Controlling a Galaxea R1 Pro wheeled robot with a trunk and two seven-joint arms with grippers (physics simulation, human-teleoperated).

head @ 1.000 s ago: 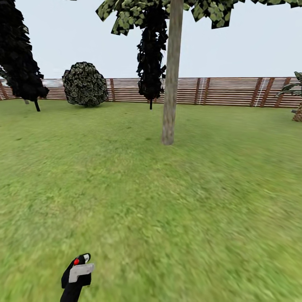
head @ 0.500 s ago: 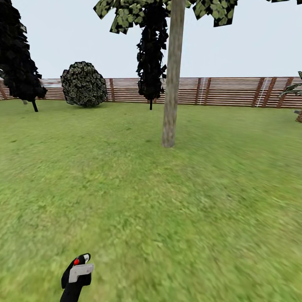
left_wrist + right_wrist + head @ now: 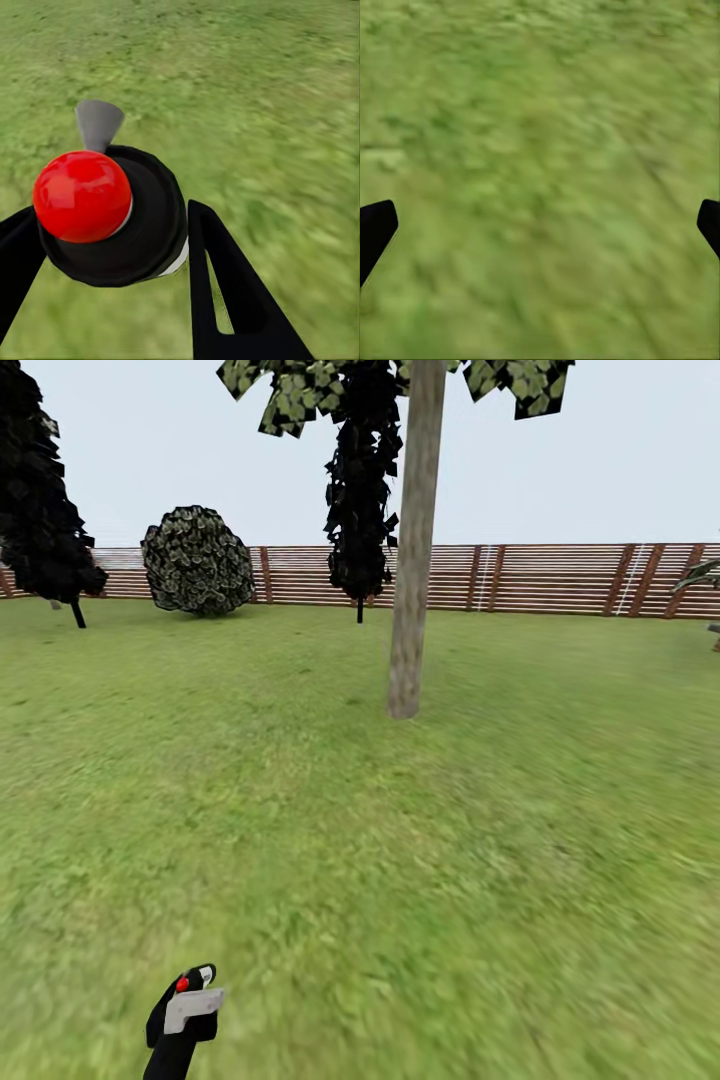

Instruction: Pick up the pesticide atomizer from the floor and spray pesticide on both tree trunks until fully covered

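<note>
Head view: the pesticide atomizer [image 3: 185, 1005], black with a red knob and a grey trigger, sits low over the lawn [image 3: 450, 880]; the thick grey-brown tree trunk [image 3: 410, 560] stands far ahead of it, before the fence [image 3: 560, 577].

Left wrist view: the left gripper [image 3: 112, 247] clamps the atomizer's black head.

Right wrist view: the right gripper [image 3: 540, 225] is spread wide over grass.
</note>
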